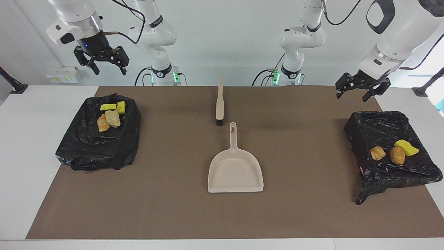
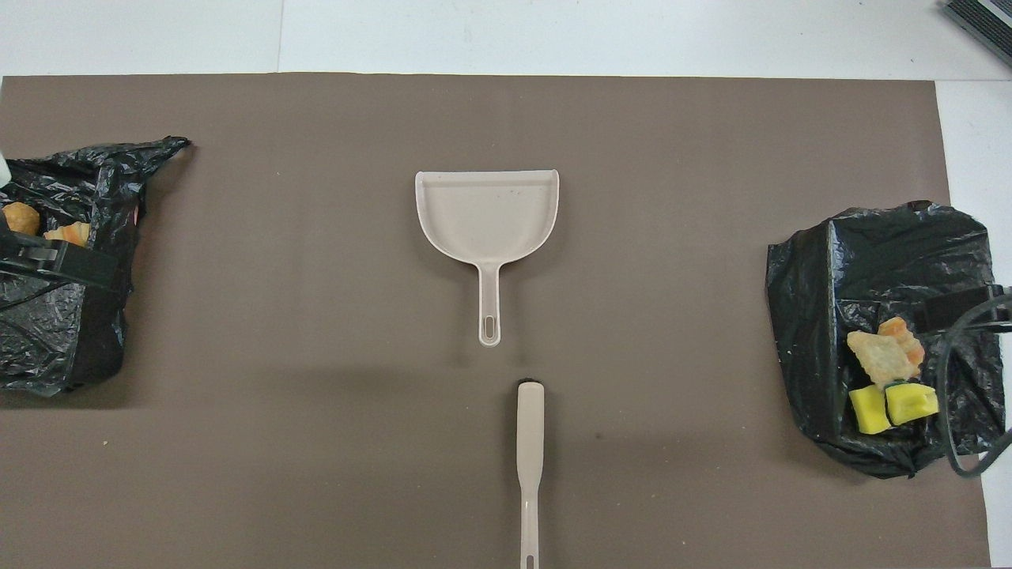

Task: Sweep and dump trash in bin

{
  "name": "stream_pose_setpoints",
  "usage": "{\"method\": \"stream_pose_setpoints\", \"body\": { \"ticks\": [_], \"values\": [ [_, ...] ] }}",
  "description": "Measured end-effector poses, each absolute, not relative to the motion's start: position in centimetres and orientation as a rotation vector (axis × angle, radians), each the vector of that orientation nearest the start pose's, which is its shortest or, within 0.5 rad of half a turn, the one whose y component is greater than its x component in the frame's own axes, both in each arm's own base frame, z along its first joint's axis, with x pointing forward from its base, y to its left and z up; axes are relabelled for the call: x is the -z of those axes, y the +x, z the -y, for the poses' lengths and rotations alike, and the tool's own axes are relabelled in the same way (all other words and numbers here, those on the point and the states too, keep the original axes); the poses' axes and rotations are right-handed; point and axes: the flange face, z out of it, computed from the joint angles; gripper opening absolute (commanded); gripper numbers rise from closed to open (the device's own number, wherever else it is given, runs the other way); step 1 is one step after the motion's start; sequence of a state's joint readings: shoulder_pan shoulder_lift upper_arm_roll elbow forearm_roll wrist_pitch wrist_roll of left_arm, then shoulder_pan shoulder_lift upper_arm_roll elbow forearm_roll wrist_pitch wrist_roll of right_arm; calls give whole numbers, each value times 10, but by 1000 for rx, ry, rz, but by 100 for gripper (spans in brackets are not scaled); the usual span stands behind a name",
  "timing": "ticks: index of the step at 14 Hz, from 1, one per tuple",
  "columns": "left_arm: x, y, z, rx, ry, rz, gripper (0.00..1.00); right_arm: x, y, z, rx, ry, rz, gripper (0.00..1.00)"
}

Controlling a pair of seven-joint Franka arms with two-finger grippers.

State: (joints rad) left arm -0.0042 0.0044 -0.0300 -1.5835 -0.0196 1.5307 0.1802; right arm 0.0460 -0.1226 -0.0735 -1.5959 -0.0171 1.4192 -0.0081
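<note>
At the right arm's end of the table, the right gripper (image 1: 105, 64) hangs in the air with its fingers spread apart, holding nothing, high above the table. Below it sits a bin lined with a black bag (image 1: 99, 139), and four pieces of trash (image 1: 111, 116) lie inside: two yellow sponge chunks and two tan crumbly lumps, bunched in the part of the bin nearest the robots.

In the middle of the brown mat (image 1: 166, 201) a beige brush (image 1: 220, 104) lies flat, bristles pointing away from the robots. Just past its bristle end, farther from the robots, the beige dustpan (image 1: 236, 166) rests with its handle toward the brush; the two are close but not touching.

At the left arm's end, a second black-bagged bin (image 1: 388, 132) holds three more pieces (image 1: 395, 152): one yellow sponge and two brown lumps, side by side. The left gripper (image 1: 362, 90) hovers over the middle of that bin, fingers parted and empty.
</note>
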Motion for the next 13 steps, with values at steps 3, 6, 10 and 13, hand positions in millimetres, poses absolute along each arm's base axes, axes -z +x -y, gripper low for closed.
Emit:
{"method": "stream_pose_setpoints", "body": {
  "ticks": [3,6,10,13],
  "values": [
    [-614,549,21,-84,-3146,-340,100,-664,499,18,-87,-3147,-33,100],
    [-613,549,21,-86,-3145,-347,100,-664,499,18,-87,-3147,-33,100],
    [-612,549,21,-89,-3145,-351,100,-664,499,18,-88,-3147,-33,100],
    [-612,549,21,-89,-3145,-352,100,-664,499,18,-89,-3147,-33,100]
  ]
}}
